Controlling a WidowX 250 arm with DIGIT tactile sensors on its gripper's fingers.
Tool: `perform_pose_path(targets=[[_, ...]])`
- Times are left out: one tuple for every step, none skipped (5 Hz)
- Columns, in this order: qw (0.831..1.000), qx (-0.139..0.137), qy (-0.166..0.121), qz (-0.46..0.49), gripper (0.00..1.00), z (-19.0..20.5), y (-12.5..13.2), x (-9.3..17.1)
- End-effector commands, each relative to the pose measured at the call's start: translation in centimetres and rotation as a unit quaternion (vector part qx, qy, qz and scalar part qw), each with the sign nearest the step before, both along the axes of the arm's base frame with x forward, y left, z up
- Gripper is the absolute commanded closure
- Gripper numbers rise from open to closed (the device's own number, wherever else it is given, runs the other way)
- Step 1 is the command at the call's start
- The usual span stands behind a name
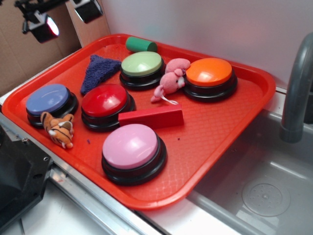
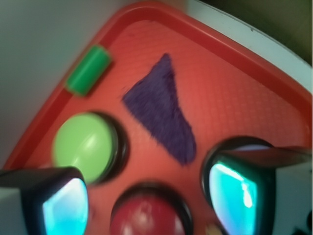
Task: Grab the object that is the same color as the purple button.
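Red tray [image 1: 230,132] carrying five dome buttons. The purple knitted cloth [image 1: 98,71], roughly triangular, lies flat near the tray's far left corner, between the periwinkle button [image 1: 47,99] and the green button [image 1: 142,64], just behind the red button [image 1: 104,100] and near the green cylinder [image 1: 141,45]. The gripper [image 2: 156,196] hangs well above the tray, its fingers [image 2: 63,203] spread apart and empty; in the wrist view the cloth lies ahead, between them. A pink plush pig [image 1: 171,81] rests beside the orange button [image 1: 209,72].
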State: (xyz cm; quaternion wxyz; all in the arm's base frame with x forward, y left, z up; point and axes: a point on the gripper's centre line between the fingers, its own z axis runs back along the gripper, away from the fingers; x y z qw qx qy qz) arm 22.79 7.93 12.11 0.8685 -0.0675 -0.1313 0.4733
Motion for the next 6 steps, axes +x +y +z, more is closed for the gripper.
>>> perform_pose_path(targets=[[0.993,0.005,-0.020,0.116,0.00,-3.6,3.7,2.3],[0.987,0.030,-0.031,0.154,0.00,-5.5,4.9,3.4],[0.981,0.033,-0.038,0.187,0.00,-7.0,5.7,4.0],[0.981,0.025,-0.023,0.192,0.00,-8.0,6.1,4.3],[0.983,0.012,-0.024,0.181,0.00,-8.6,5.9,4.3],[0.984,0.009,-0.015,0.175,0.69,-9.2,5.2,4.5]])
